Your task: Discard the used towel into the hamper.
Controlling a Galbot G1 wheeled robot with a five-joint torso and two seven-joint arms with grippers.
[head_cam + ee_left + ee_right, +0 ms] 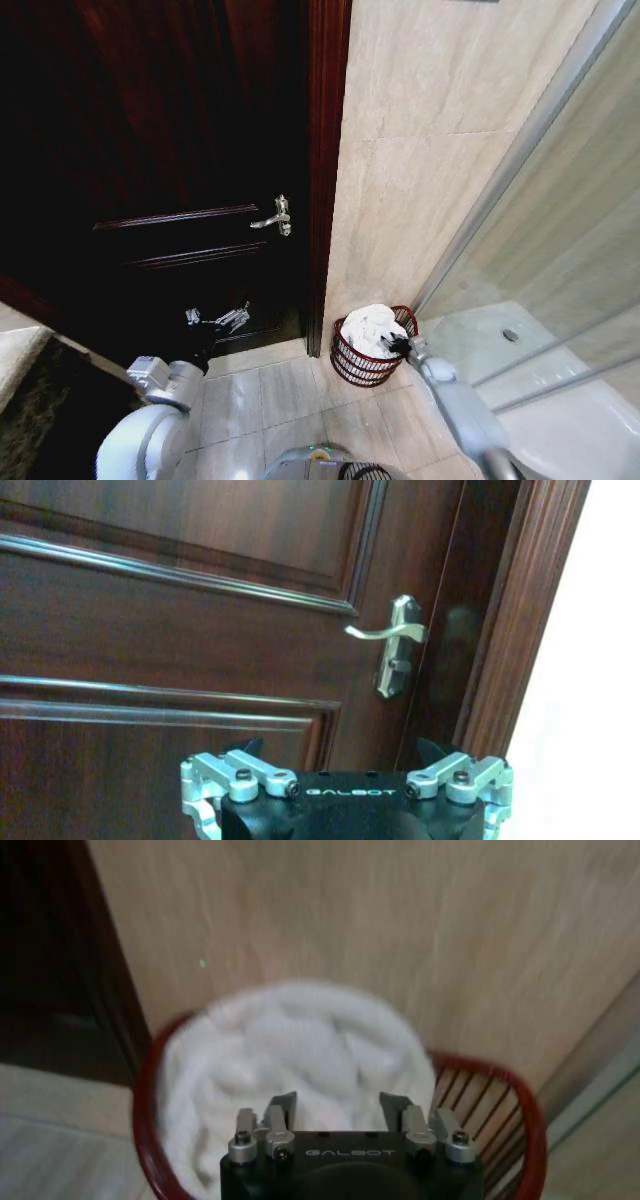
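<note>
Beige tiled wall (420, 150) and pale floor tiles (290, 400) frame a bathroom corner, with a dark wooden door (150, 150) on the left carrying a silver lever handle (275, 217) and a glass shower screen (560, 200) on the right. At the foot of the wall, just right of the door frame, stands the hamper (352, 367), a round red-brown wire basket, and a white towel (367, 327) lies bunched inside it, heaped above the rim. From the near right, the right arm (460, 410) stretches forward and down toward the far corner, its wrist straight, so that the right pincer (398, 346) sits at the hamper's right rim against the towel. In the right wrist view the right pincer (338, 1104) points down over the towel (290, 1042), its 2 fingers spread apart with nothing clamped between them. On the near left, the left arm (160, 385) is bent and raised, its left pincer (218, 319) held toward the door; in the left wrist view that pincer (345, 759) faces the door handle (395, 652) with its fingers parted and holding nothing.
</note>
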